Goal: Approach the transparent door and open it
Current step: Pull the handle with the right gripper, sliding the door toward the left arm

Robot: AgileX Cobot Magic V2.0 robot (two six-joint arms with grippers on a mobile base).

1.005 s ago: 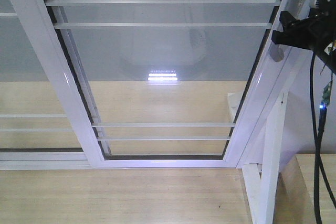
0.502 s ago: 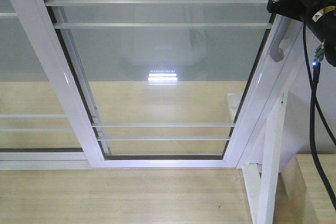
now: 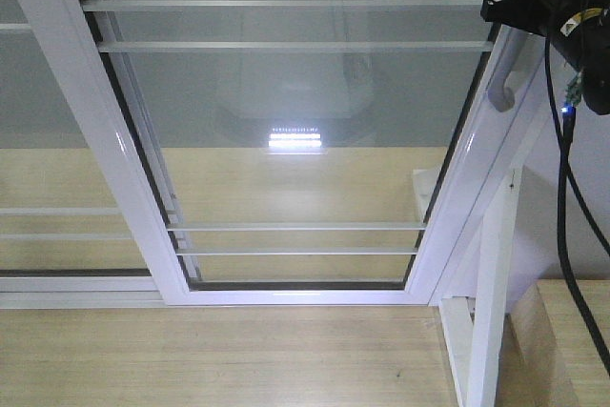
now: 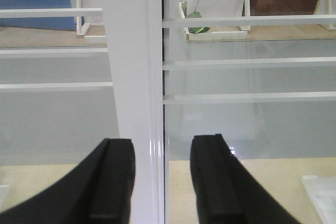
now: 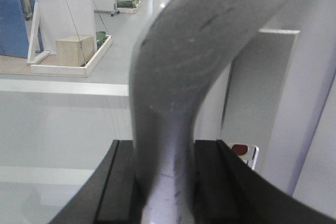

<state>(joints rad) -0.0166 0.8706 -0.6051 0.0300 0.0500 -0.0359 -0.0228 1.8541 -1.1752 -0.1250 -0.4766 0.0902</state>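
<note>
Transparent door (image 3: 295, 121) fills the front view: clear glass in a white frame with thin white bars across it. Its curved grey pull handle (image 3: 502, 78) is on the right stile, upper right, where your right gripper (image 3: 515, 9) sits. In the left wrist view your left gripper (image 4: 163, 182) hangs wide, jaws either side of a white stile (image 4: 134, 77) and apparently clear of it. In the right wrist view the right gripper is pinched on the pull handle, which fills the gap between the pads (image 5: 215, 182). Judgement: the panel is rigid and probably weighty, and the glass is fragile. Draw it by the pull handle only, along its track. The smooth metal may slip.
</note>
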